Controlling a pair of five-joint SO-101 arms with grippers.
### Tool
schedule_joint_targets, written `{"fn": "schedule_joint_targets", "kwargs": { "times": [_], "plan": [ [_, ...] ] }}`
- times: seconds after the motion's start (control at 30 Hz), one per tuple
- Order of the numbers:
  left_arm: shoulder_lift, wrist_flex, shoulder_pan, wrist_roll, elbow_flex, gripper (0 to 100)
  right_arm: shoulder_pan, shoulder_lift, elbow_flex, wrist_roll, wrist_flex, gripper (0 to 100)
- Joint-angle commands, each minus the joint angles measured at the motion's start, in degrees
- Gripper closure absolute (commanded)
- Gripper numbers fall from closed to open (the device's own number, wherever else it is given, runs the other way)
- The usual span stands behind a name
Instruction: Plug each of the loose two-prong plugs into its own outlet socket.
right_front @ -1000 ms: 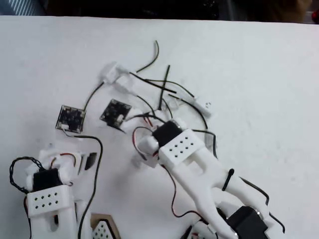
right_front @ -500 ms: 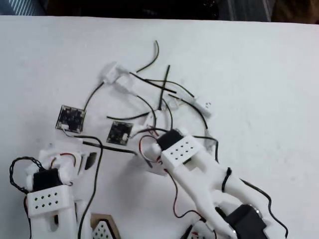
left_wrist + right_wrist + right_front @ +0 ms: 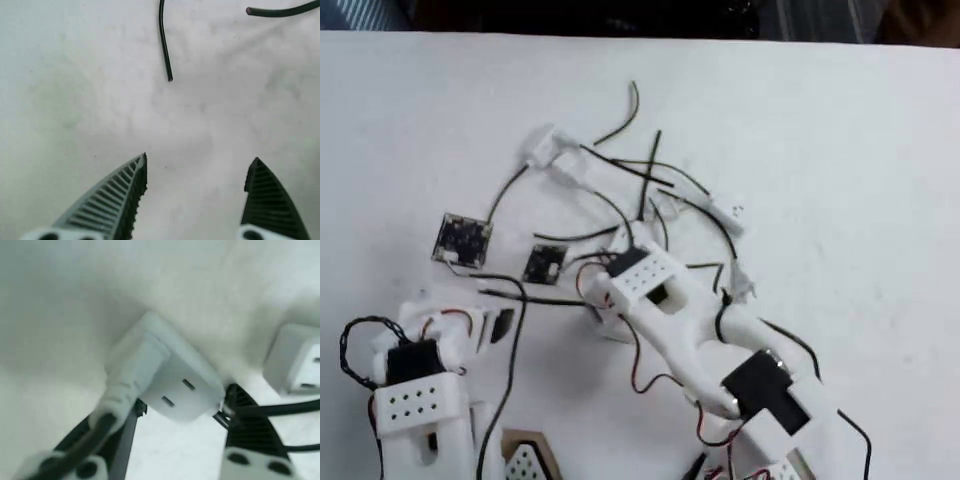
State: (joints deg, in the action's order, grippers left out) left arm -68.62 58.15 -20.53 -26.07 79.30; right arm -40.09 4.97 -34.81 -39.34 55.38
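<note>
Right gripper [image 3: 186, 400] is clamped on a white socket block [image 3: 192, 372], one finger on each side, two slots facing out. A white plug body [image 3: 131, 371] with a black lead lies against one side of that block; can't tell if it's seated.

Left gripper [image 3: 200, 158] is released, jaws wide apart over bare table, two black cable ends [image 3: 164, 45] ahead of it.

Landmark: small black board [image 3: 542, 262], high view.
- Table [image 3: 860, 150]: white, under everything.
- Right arm [image 3: 720, 350]: comes in from the board's lower right; its wrist ends just right of the board.
- Left arm [image 3: 410, 395]: well below and left of the board.
- Black cable tangle [image 3: 640, 180]: above and right of the board, with one strand running along just beneath it.
- Larger black board [image 3: 461, 238]: near, left of the small board and slightly higher.
- White connector [image 3: 545, 145]: well above the board.
- Second white socket [image 3: 295, 362]: just beside the held block, apart from it.
- White plug [image 3: 728, 210]: right of the board and higher, beyond the wrist.
</note>
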Motion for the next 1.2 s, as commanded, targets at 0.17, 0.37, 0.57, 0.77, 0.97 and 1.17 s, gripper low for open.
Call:
{"fn": "schedule_joint_targets", "kwargs": {
  "times": [0.17,0.37,0.57,0.77,0.97,1.17],
  "plan": [
    [-0.75,-0.97,-0.31,-0.44,-0.26,69,-0.13,1.1,1.41,0.18,0.4,97.9],
    [-0.75,-0.97,-0.31,-0.44,-0.26,69,0.22,-1.54,1.32,0.44,0.84,98.1],
    [-0.75,-0.97,-0.31,-0.44,-0.26,69,2.07,-11.12,1.32,4.04,2.51,98.1],
    [-0.75,-0.97,-0.31,-0.44,-0.18,69,6.37,-21.58,1.41,4.04,2.77,98.1],
    [-0.75,-0.97,-0.31,-0.44,-0.18,69,11.12,-27.12,4.13,4.13,2.42,98.1],
    [-0.75,-0.97,-0.31,-0.44,-0.18,69,15.78,-27.12,10.55,4.13,2.68,98.1]
  ]
}}
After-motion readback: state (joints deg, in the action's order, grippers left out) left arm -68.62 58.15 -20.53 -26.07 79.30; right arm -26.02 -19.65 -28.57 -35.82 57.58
